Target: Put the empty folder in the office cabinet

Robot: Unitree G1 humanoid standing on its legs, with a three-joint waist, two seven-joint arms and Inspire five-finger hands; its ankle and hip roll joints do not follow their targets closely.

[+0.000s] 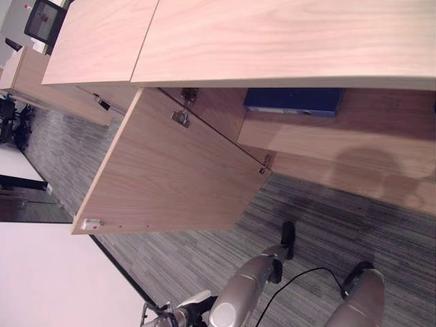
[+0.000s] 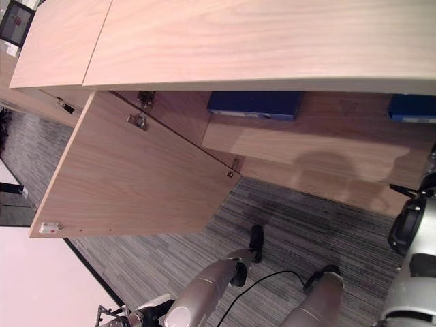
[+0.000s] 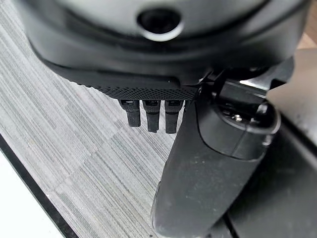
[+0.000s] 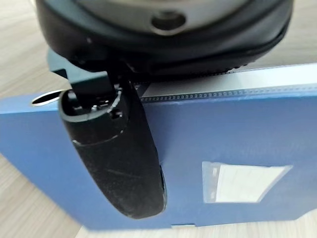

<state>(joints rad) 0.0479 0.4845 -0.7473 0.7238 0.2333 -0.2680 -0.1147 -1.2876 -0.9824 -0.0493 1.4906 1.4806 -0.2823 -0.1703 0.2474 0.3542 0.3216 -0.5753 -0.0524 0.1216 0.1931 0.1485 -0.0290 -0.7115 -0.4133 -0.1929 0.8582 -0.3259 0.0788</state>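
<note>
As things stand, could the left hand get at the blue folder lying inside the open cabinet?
Probably yes. The cabinet door is swung wide open, leaving the shelf with the blue folder uncovered. The left hand hangs empty over the carpet with fingers relaxed. The right hand already grips another blue folder.

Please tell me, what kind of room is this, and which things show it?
Probably an office. A low wooden cabinet stands with one door swung open and a blue folder inside, the floor is grey striped carpet, and a monitor shows further back.
</note>
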